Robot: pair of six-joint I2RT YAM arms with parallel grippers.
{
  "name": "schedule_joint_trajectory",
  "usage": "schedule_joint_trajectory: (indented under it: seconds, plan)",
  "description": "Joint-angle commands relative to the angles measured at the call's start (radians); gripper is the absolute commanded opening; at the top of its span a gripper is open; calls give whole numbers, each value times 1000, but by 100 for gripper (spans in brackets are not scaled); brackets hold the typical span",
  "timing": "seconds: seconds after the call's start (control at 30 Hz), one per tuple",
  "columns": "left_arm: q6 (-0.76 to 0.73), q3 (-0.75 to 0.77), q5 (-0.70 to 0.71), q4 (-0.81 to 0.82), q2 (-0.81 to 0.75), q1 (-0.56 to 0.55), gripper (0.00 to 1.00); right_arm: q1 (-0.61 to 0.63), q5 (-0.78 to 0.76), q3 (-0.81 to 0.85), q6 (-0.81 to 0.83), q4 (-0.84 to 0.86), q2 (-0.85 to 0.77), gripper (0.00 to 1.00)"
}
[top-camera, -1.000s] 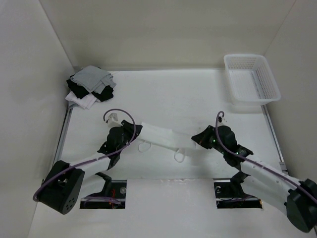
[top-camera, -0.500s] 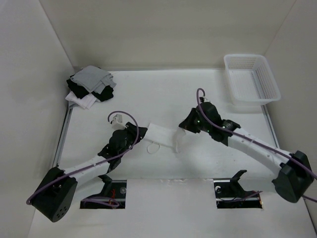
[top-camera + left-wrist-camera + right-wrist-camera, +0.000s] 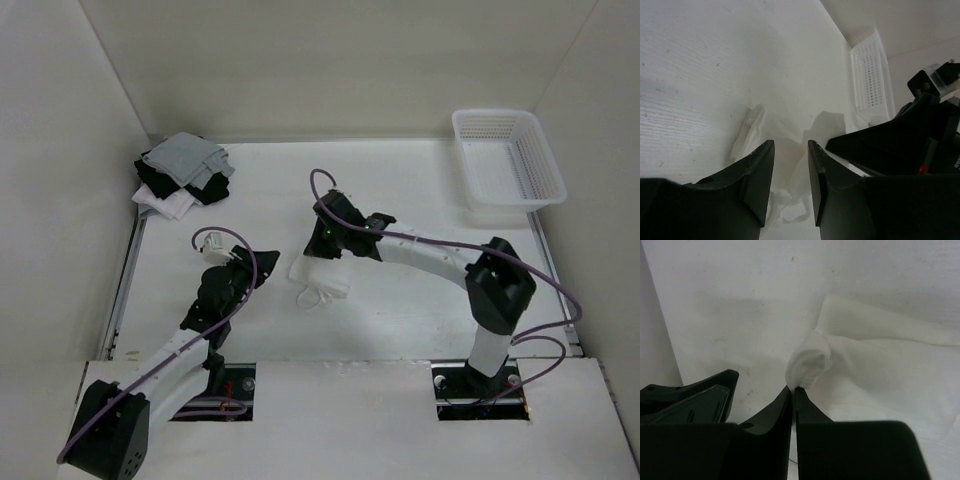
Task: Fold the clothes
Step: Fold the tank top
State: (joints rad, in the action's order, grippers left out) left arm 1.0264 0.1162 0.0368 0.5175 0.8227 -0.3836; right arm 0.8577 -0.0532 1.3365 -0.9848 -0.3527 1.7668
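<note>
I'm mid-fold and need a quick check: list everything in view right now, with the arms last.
clothes: one, white, bunched at mid-table
string loops: two, white, at the near edge of the clothes
garment stack: one pile, grey, black and white, far left corner
basket: one, white mesh, far right corner
table: one, white, under everything
left gripper: one, black, fingers open, just left of the clothes and apart from them
right gripper: one, black, fingers shut on a fold of the clothes
</note>
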Motion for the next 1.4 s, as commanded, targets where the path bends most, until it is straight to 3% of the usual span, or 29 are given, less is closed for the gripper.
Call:
schedule_joint_trajectory:
  seconds: [0.0, 0.07, 0.17, 0.3, 0.4, 0.47, 0.53, 0.6, 0.7, 0.83, 0.93, 1.1, 1.3, 1.37]
  plan:
    - [4, -10, -81, 9, -37, 56, 32, 40, -22, 110, -35, -37, 91, 9]
    - [4, -12, -110, 6, -48, 82, 32, 59, -27, 150, -35, -48, 126, 17]
    - [4, -1, -124, 6, -45, 81, 32, 80, -43, 161, -31, -29, 119, 40]
    - [-3, 28, -121, 4, -36, 50, 32, 86, -103, 97, -12, -3, 11, 48]
    - [-23, 54, -104, -2, -14, 10, 33, 86, -149, -18, 24, 58, -91, 46]
    - [-55, 80, -78, -1, 39, -28, 35, 82, -146, -113, 47, 104, -134, 32]
    - [-95, 118, -58, 7, 119, -68, 37, 51, -125, -202, 64, 145, -159, 11]
    - [-121, 166, -43, 15, 206, -106, 38, 22, -99, -276, 101, 193, -164, 2]
    - [-141, 227, -8, 50, 317, -165, 39, -10, -79, -348, 144, 262, -164, 7]
    - [-157, 266, 34, 76, 420, -221, 38, -71, -74, -425, 164, 371, -153, 35]
    - [-160, 244, 47, 79, 446, -234, 37, -111, -71, -461, 156, 423, -138, 39]
    - [-169, 185, 63, 73, 451, -219, 37, -139, -33, -458, 156, 462, -69, 39]
    - [-169, 160, 58, 72, 500, -191, 37, -167, -10, -459, 140, 508, -15, 16]
    - [-166, 152, 54, 72, 510, -179, 37, -179, -23, -470, 129, 512, -21, 13]
